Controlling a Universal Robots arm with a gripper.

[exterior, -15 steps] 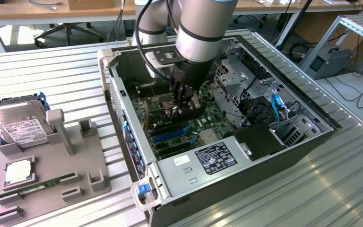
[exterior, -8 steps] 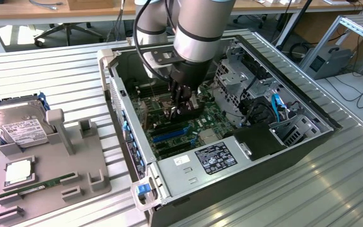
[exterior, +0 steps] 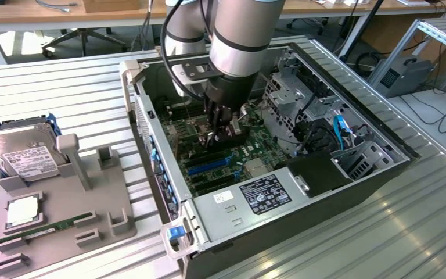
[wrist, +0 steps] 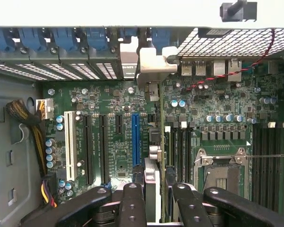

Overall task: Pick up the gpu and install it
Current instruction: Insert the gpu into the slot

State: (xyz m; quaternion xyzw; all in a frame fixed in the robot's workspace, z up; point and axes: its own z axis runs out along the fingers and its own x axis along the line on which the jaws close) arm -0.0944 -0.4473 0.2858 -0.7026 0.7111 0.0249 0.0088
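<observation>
Arm [exterior: 243, 35] angled steeply down, wrist [exterior: 225, 90] pointing near-vertical. Gripper [exterior: 221, 135] low, fingers [wrist: 132, 203] pointing down, partly closed, one on each side of the gpu [wrist: 152, 177], gripping it edge-on between the pads.

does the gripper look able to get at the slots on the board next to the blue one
Probably yes. The case is open on top, and the gripper hangs inside it gripping the graphics card edge-on right beside the blue slot. No cable crosses that stretch of board.
</observation>
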